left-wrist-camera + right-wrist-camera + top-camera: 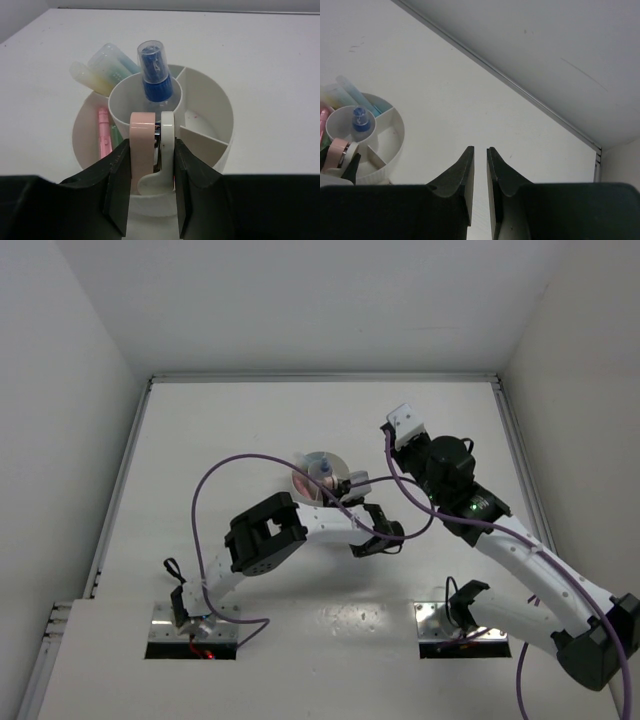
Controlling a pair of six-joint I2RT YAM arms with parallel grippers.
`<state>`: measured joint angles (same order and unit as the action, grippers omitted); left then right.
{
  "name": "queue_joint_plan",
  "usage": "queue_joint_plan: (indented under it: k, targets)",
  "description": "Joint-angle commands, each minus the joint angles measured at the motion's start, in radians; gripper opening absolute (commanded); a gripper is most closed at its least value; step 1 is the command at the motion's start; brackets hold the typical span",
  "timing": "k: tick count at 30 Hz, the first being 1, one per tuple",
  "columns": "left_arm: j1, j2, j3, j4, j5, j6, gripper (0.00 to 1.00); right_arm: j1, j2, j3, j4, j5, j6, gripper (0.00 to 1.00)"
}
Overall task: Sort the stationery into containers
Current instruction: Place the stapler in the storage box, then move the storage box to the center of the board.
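Observation:
The round white tub (pixel 215 107) has a blue-capped piece (pixel 155 75) upright in its centre cup. Yellow (pixel 90 79) and pale green-blue (pixel 114 60) pieces lean in a far-left compartment, and a pink piece (pixel 103 135) lies in the left one. My left gripper (pixel 151 145) is shut on a pink-and-white piece (pixel 142 145), held over the tub's near rim. From above, the tub (pixel 322 462) sits mid-table with the left gripper (pixel 338 490) at its near-right edge. My right gripper (pixel 480 150) is shut to a narrow gap and holds nothing. It hovers right of the tub (pixel 390 145).
A purple cable (pixel 215 480) loops over the left arm. The table's raised back edge (pixel 520 92) runs close ahead of the right gripper (pixel 395 427). The right wall stands near the right arm.

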<state>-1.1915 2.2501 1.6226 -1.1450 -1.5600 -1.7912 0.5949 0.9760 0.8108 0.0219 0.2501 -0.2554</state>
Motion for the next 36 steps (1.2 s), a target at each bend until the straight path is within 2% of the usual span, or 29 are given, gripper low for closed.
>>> queue_joint_plan:
  k: [1,3,4,5,7,18,24,27,28,30,31,33,35,36]
  targets:
    - [0.003,0.016,-0.010,-0.157,-0.206,-0.157,0.09,-0.006,0.001,-0.002,0.035,-0.006,-0.004,0.16]
    - [0.003,0.006,-0.021,-0.157,-0.206,-0.157,0.27,-0.006,0.010,-0.002,0.035,-0.006,-0.004,0.16]
    - [0.003,-0.004,-0.021,-0.157,-0.206,-0.157,0.43,-0.006,0.010,-0.002,0.035,-0.006,-0.004,0.16]
    - [0.003,-0.017,-0.033,-0.157,-0.206,-0.157,0.49,-0.006,0.010,-0.002,0.035,-0.006,-0.004,0.16]
    - [0.003,-0.029,-0.033,-0.157,-0.206,-0.157,0.56,-0.006,0.010,-0.002,0.035,-0.006,-0.004,0.16]
    - [-0.020,-0.081,-0.012,-0.157,-0.206,-0.100,0.62,-0.006,0.010,-0.002,0.035,-0.006,-0.004,0.16]
    - [-0.108,-0.152,0.045,-0.157,-0.206,-0.016,0.65,-0.006,0.010,-0.002,0.035,-0.006,-0.004,0.16]
    - [-0.149,-0.242,0.057,-0.157,-0.206,0.019,0.69,-0.006,0.001,-0.002,0.035,0.055,-0.013,0.25]
    - [-0.149,-0.271,0.057,-0.157,-0.206,0.038,0.69,-0.006,0.001,0.008,0.035,0.073,-0.024,0.35]
    - [-0.161,-0.368,0.042,-0.157,-0.206,0.052,0.71,-0.006,0.001,0.019,0.044,0.125,-0.034,0.44]
    - [-0.172,-0.406,0.027,-0.157,-0.206,0.061,0.74,-0.006,-0.009,0.019,0.044,0.139,-0.047,0.53]
    - [-0.162,-0.542,-0.039,-0.157,-0.134,0.091,0.80,-0.016,-0.010,0.040,0.017,0.172,-0.057,0.61]
    - [-0.136,-0.645,-0.064,-0.157,-0.102,0.127,0.91,-0.017,-0.010,0.054,-0.022,0.172,-0.067,0.62]
    - [-0.116,-0.700,-0.079,-0.157,-0.028,0.147,0.94,-0.027,0.001,0.063,-0.049,0.157,-0.067,0.62]
